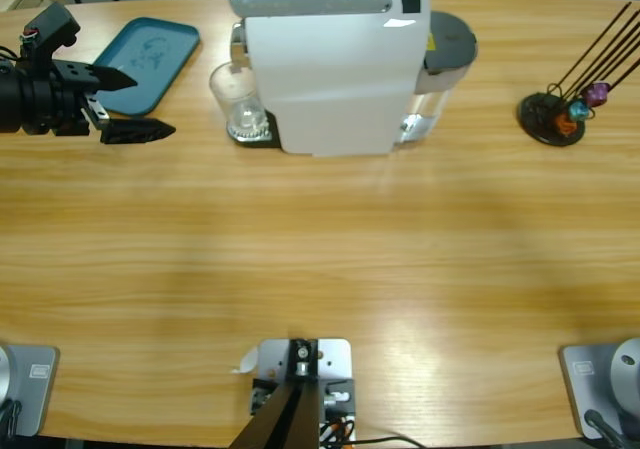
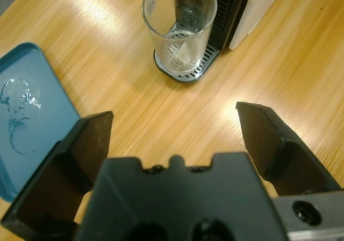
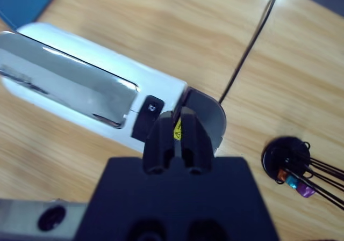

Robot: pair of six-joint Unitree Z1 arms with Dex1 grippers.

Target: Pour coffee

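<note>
Long wooden bench [image 1: 320,239], pale oak grain, soft glare patches near middle. White coffee machine [image 1: 330,69] at far centre, grey water tank at its right end. Clear glass tumbler [image 1: 238,99] on drip tray at machine's left end; coffee inside not discernible. Teal tray [image 1: 150,64] far left, wet marks on it. Capsule rack [image 1: 560,114] far right. Left gripper [image 1: 128,104] near tray, fingers wide apart, empty. Right gripper [image 3: 177,139] above machine, fingers pressed together.
</note>
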